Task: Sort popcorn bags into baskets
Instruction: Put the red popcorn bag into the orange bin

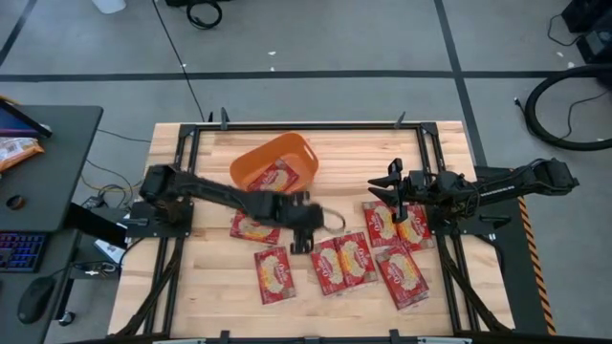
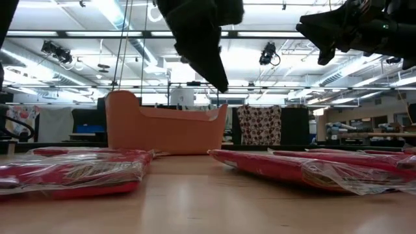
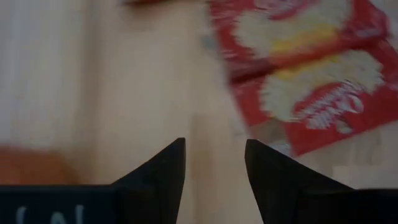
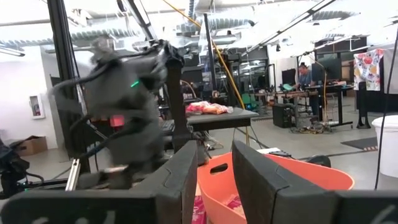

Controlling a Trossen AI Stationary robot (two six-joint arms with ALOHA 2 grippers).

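Observation:
Several red popcorn bags lie flat on the wooden table: one [image 1: 253, 227] just left of my left gripper, one [image 1: 274, 274] nearer the front, two side by side [image 1: 342, 261], and three on the right [image 1: 381, 222] [image 1: 413, 225] [image 1: 402, 277]. The orange basket [image 1: 275, 161] stands at the far middle with a bag [image 1: 278, 178] inside. My left gripper [image 1: 300, 245] points down, open and empty, over bare wood [image 3: 149, 93] beside two bags [image 3: 311, 68]. My right gripper [image 1: 390, 187] hangs raised and level above the right-hand bags, open and empty, facing the basket [image 4: 298, 180].
A black frame [image 1: 421, 153] borders the table on its far, left and right sides. A cable loop [image 1: 332, 218] sticks out beside my left wrist. A dark desk [image 1: 38, 162] with a keyboard stands left of the table. Bare wood [image 1: 210, 277] shows at the front left.

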